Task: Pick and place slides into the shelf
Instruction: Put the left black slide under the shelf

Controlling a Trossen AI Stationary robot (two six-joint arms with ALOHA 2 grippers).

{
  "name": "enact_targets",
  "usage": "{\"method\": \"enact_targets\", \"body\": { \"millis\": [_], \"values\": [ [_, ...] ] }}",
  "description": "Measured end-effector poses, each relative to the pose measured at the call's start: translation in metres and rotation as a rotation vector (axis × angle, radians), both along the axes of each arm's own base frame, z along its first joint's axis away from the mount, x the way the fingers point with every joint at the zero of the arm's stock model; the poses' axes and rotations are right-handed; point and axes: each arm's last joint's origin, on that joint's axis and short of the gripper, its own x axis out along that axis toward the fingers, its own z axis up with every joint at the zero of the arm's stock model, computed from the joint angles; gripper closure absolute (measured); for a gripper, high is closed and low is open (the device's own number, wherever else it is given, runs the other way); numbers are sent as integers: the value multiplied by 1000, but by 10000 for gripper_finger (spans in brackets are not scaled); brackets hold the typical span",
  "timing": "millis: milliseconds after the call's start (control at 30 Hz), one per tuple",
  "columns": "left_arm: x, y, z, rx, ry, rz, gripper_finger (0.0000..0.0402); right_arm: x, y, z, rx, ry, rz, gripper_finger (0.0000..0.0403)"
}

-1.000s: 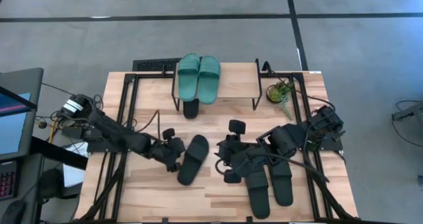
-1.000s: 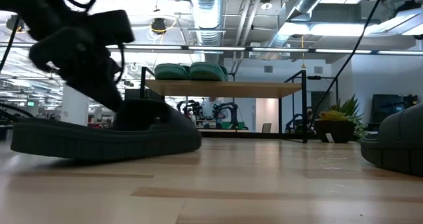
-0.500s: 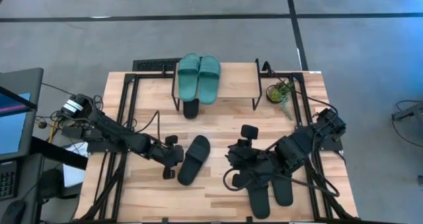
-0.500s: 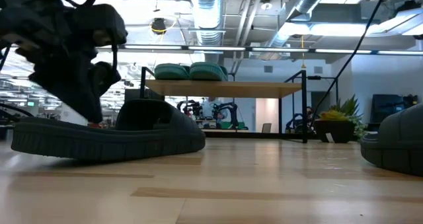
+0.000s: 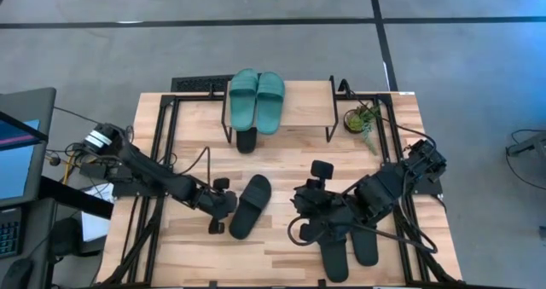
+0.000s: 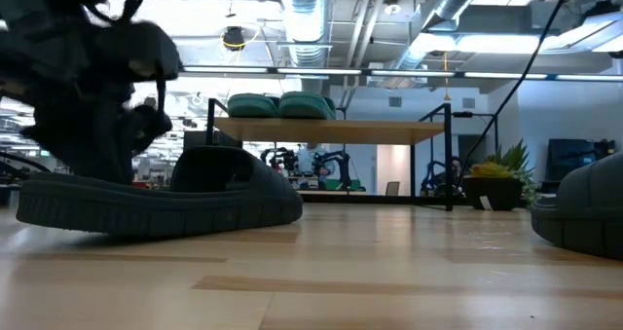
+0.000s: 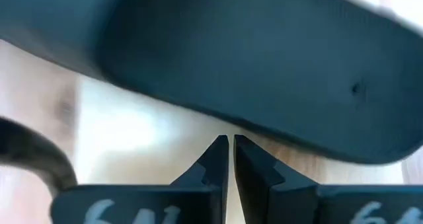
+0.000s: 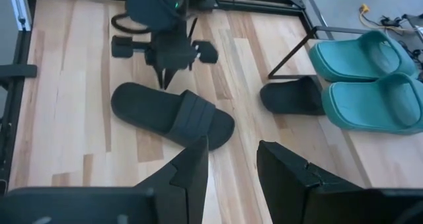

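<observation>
A lone black slide (image 5: 249, 205) (image 8: 172, 115) (image 6: 156, 199) lies sole down, left of the table's middle. My left gripper (image 5: 230, 207) (image 7: 230, 141) (image 8: 165, 78) is shut and low beside the slide's left long edge (image 7: 251, 59). A thin strip of wood shows between them. My right gripper (image 5: 303, 216) (image 8: 231, 151) is open, above the toe ends of a black pair (image 5: 348, 242) that its arm partly hides. The teal pair (image 5: 256, 99) (image 8: 363, 78) lies on the shelf's top board (image 5: 303, 110) (image 6: 331, 130). Another black slide (image 5: 246, 140) (image 8: 291, 96) lies under the shelf.
A small potted plant (image 5: 363, 118) (image 6: 496, 189) stands to the right of the shelf, near the table's far right corner. Black frame rails (image 5: 166, 153) run along the table's left and right sides. Bare wood lies between the lone slide and the shelf.
My left gripper has shifted a little toward the table's near edge, and has come lower beside the lone slide. My right arm shifted a little toward the table's right, then held still. The lone slide has shifted slightly to the right; the others lie where they were.
</observation>
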Motion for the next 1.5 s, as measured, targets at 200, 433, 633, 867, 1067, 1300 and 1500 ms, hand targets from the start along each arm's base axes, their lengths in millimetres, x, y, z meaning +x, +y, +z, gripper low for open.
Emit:
{"method": "enact_targets", "body": {
  "millis": [200,433,633,867,1067,1300,1500],
  "values": [
    [10,-13,-7,-9,-39,4,388,-1,2,0,4,0,1,285],
    [20,-16,-3,-36,-130,12,388,-2,1,0,1,5,1,285],
    [30,-1,0,-17,-180,58,388,-2,1,-1,-3,11,1,285],
    [44,17,6,-9,-267,89,388,-2,1,-1,15,3,-18,285],
    [50,28,8,-25,-277,89,388,-1,-1,-1,32,-4,-39,285],
    [36,13,15,-25,-168,-38,388,-1,-2,-1,65,-13,-78,285],
    [12,10,44,-54,-147,-98,388,25,3,-20,142,-7,-92,285]
  ]
}}
